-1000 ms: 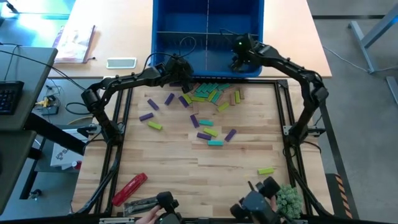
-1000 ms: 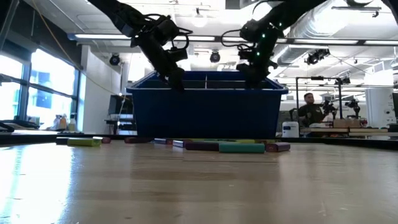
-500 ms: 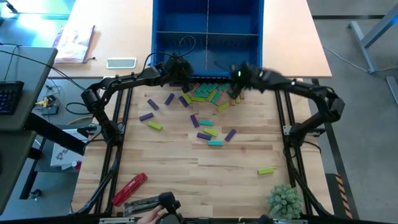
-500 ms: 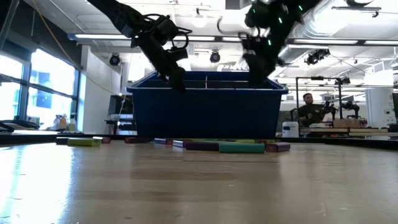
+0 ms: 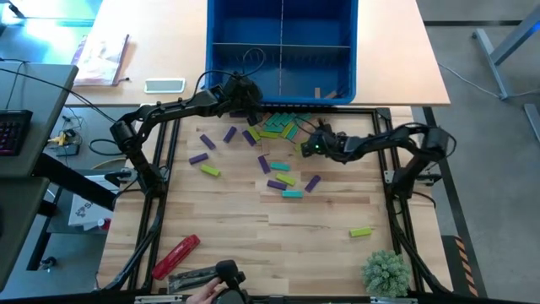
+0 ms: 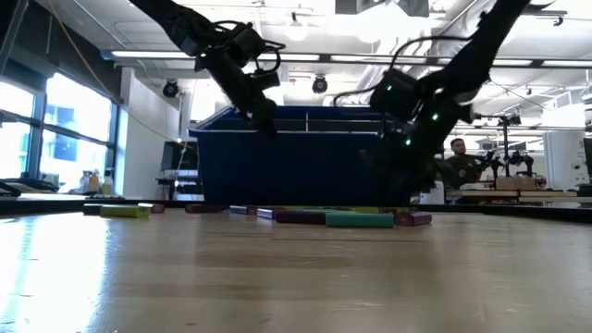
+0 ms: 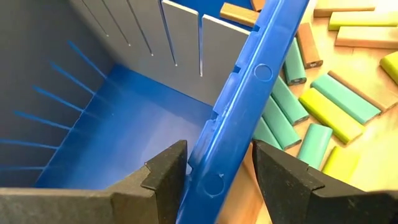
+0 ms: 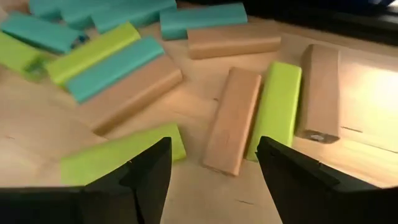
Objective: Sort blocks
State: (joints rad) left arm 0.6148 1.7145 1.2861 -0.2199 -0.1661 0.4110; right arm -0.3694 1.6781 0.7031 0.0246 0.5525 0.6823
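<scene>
Right tool (image 5: 310,147) down from the bin (image 5: 221,51) — wide, empty over tan blocks (image 8: 233,119); left tool (image 7: 214,171) straddles the rim, wide.

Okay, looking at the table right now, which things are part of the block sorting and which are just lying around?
Part of the job:
- blocks, scattered on the table
- blue bin, with two tan blocks inside
- left gripper, straddling the bin's rim
- right gripper, open over tan and lime blocks

Just lying about:
- red tool
- plant
- phone
- booklet
</scene>
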